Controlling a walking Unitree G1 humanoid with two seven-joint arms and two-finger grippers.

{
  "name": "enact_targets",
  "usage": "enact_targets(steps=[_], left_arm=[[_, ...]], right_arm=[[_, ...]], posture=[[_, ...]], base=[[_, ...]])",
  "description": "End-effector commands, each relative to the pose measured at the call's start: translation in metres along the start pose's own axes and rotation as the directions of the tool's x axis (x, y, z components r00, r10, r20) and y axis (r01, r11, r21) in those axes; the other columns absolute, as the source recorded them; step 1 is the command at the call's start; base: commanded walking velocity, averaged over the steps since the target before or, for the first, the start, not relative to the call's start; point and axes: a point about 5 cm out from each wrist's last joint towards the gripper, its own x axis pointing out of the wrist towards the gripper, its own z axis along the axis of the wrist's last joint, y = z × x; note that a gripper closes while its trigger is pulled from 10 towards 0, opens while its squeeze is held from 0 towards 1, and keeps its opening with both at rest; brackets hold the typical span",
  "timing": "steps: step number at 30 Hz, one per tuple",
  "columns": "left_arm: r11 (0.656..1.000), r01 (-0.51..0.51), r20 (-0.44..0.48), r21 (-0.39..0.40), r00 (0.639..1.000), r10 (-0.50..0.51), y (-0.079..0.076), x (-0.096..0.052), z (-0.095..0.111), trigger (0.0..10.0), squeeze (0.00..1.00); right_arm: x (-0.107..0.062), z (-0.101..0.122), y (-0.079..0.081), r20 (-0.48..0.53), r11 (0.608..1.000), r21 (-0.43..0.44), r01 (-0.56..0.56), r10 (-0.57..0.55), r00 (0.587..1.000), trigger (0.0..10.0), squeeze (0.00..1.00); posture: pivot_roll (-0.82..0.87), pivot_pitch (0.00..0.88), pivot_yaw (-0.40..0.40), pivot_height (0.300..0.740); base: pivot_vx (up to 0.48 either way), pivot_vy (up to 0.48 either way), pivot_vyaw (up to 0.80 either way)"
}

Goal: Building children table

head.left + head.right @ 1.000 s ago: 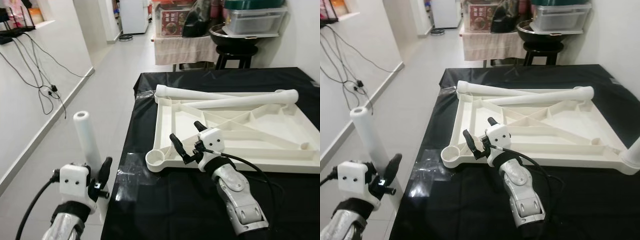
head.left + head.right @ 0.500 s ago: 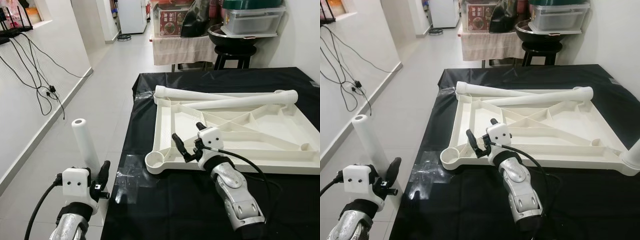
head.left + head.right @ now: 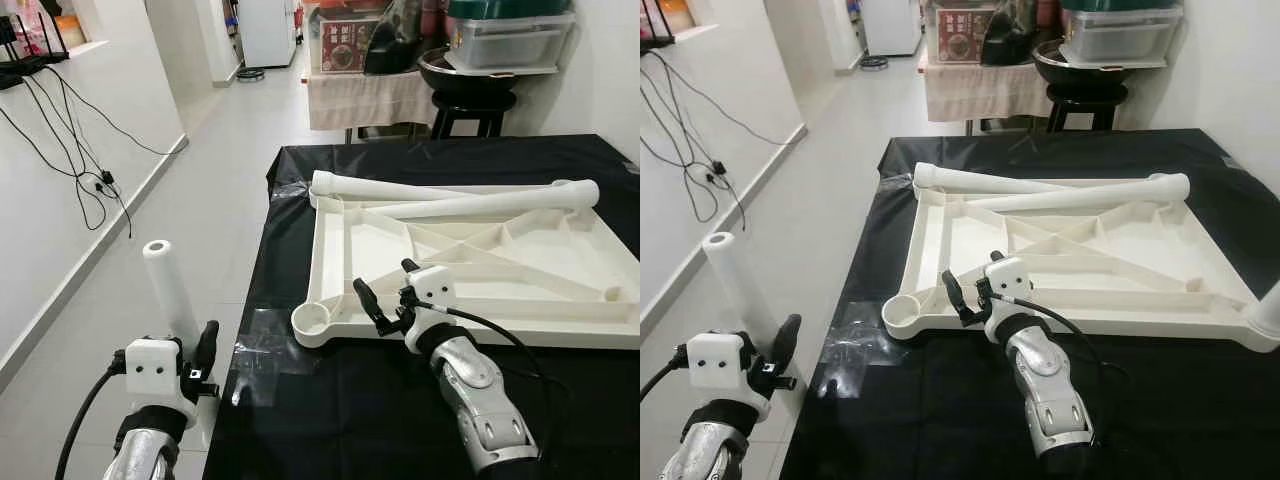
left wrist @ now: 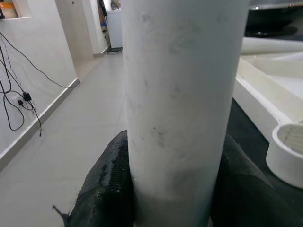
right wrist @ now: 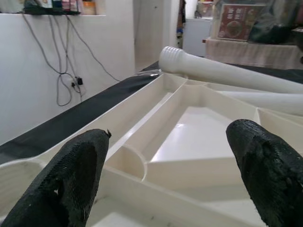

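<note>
The left tool [image 3: 185, 350] grips a white table leg [image 3: 170, 292] upright beside the black table [image 3: 340, 420], now lower than a second ago, while the right tool [image 3: 385, 300], fingers wide, has eased lower near the upturned tabletop's [image 3: 480, 250] corner socket [image 3: 312, 320].

I'm in a home hallway: tiled floor [image 3: 215, 150], a fridge [image 3: 268, 30], storage boxes [image 3: 510, 38], trailing cables [image 3: 85, 150].

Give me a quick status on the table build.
Left gripper shut on white table leg, upright, off the table's left side. Right gripper open over upturned tabletop, near empty corner socket. Two more legs lie across its far edge.
</note>
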Motion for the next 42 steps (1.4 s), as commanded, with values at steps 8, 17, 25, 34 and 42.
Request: enact_targets(steps=[8,17,25,34,42], left_arm=[[1.0,-0.005,0.033,0.003,0.999,0.005,0.002,0.001,0.004,10.0,0.0],[0.999,0.026,0.037,0.042,0.999,-0.027,0.0,0.007,0.002,10.0,0.0],[0.999,0.008,0.035,0.053,0.999,-0.009,0.003,0.003,0.001,10.0,0.0],[0.998,0.024,0.039,0.06,0.999,-0.026,0.002,0.004,0.003,10.0,0.0],[0.995,0.055,0.009,0.08,0.998,-0.055,-0.004,0.005,-0.005,10.0,0.0]], right_arm=[[0.001,-0.002,0.005,-0.004,1.0,0.005,-0.03,0.03,1.0,10.0,0.0],[-0.001,0.008,0.003,0.052,1.0,0.02,-0.022,0.021,0.998,10.0,0.0],[0.001,0.015,0.013,0.093,0.996,-0.02,-0.081,0.083,0.992,10.0,0.0],[0.0,0.015,0.017,0.096,0.994,-0.025,-0.108,0.11,0.989,10.0,0.0],[-0.002,0.013,0.014,0.089,0.996,-0.019,-0.086,0.088,0.992,10.0,0.0]], posture=[[-0.05,0.04,0.057,0.74],[-0.07,0.004,0.068,0.74],[-0.05,0.0,0.058,0.74],[-0.07,0.0,0.077,0.74],[-0.09,0.0,0.075,0.74]], base=[[0.0,0.0,0.0],[0.0,0.0,0.0],[0.0,0.0,0.0],[0.0,0.0,0.0],[0.0,0.0,0.0]])
